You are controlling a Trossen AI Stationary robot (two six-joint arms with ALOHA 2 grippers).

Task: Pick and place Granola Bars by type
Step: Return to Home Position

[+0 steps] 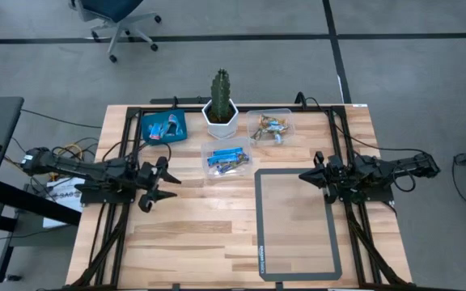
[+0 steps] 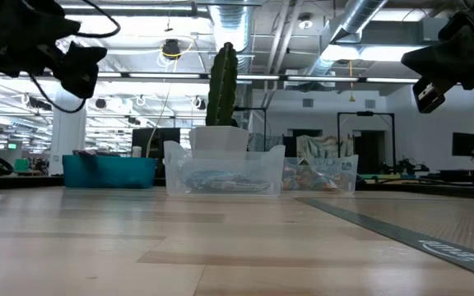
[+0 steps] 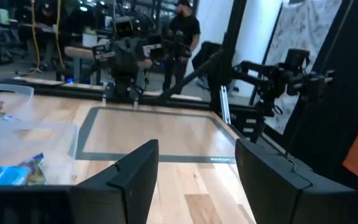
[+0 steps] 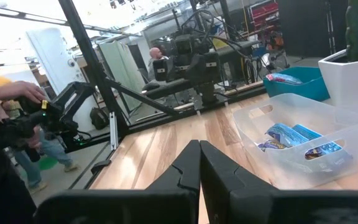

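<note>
- The left gripper [image 1: 171, 184] hangs over the desk [image 1: 184, 242] near its left edge. Its fingers are part open, and the left wrist view shows nothing between them.
- The right gripper [image 1: 304, 175] sits across from it near the right edge, over the rim of the grey-bordered mat [image 1: 294, 170]. In the right wrist view its fingers are pressed together on nothing.
- The Granola Bars lie grouped toward the far edge, and I see none loose on the bare wood:
  - The light blue bars [image 1: 162, 127] are in the blue tray [image 1: 183, 121], at the far left beside the white pot [image 1: 219, 120] that holds the cactus [image 1: 220, 85].
  - The brown-gold bars [image 1: 269, 128] are in the far clear container [image 1: 286, 115], on the pot's other side.
  - The dark blue bars [image 1: 225, 159] are in the middle clear container [image 1: 206, 167], just nearer than the pot.
- The middle container lies between the two grippers, slightly farther across the desk than both.
- The left arm is nearer the blue tray, and the right arm is nearer the brown-gold bars.
- The bars lie jumbled in the far clear container, but those in the middle container lie roughly parallel.
- Sorting looks finished. The coming move appears to be a retreat to rest, and nothing lies in either arm's way.
</note>
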